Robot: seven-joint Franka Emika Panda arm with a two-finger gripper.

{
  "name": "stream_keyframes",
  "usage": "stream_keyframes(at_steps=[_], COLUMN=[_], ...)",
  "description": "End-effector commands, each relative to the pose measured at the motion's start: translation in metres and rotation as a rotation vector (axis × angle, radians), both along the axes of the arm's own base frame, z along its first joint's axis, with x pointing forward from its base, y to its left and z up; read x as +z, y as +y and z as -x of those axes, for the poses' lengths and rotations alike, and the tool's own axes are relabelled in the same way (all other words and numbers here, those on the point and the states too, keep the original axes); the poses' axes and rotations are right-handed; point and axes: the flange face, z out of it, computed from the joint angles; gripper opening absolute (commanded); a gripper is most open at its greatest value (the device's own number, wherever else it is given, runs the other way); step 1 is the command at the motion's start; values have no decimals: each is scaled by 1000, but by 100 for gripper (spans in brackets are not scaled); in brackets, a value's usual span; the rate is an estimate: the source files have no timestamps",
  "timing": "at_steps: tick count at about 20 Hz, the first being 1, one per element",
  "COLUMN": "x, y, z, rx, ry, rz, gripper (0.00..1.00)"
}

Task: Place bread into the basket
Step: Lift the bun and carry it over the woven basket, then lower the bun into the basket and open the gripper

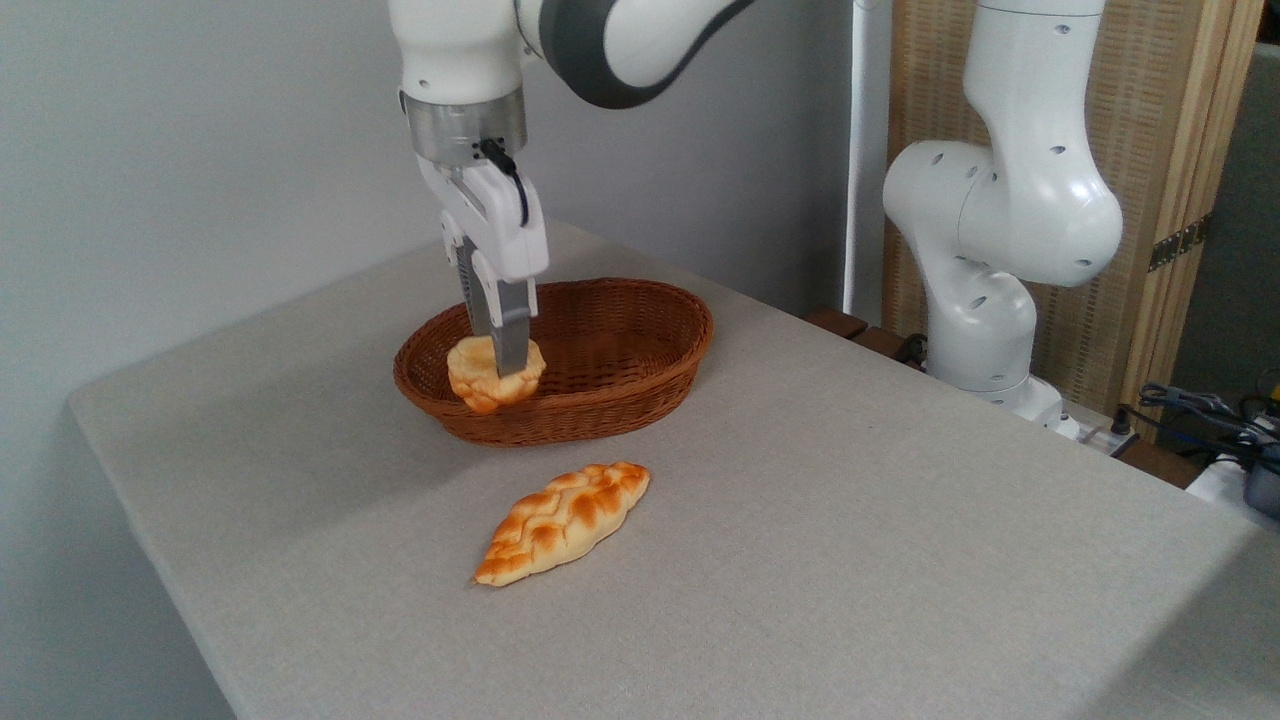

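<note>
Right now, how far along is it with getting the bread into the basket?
Done: the bread is picked up, tilted at the basket's left end. In hand: the gripper is shut on it. Left: release it inside. The braided loaf lies on the table in front.

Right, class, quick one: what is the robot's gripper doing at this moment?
Gripper: closed on the bread, held at the near rim of the basket.

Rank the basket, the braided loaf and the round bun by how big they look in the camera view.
1. Basket, clearly largest.
2. Braided loaf, though it lies nearer the camera.
3. Round bun, partly hidden by the end effector.
</note>
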Motion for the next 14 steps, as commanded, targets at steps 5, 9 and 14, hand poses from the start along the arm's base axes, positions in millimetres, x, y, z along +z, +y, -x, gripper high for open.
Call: stream_keyframes(at_steps=[5, 9, 14], x=[-22, -34, -40], y=[-72, -92, -99], z=[32, 39, 40], rx=[-40, -78, -93], ry=[119, 141, 153], rz=[3, -5, -7], gripper=[56, 92, 100])
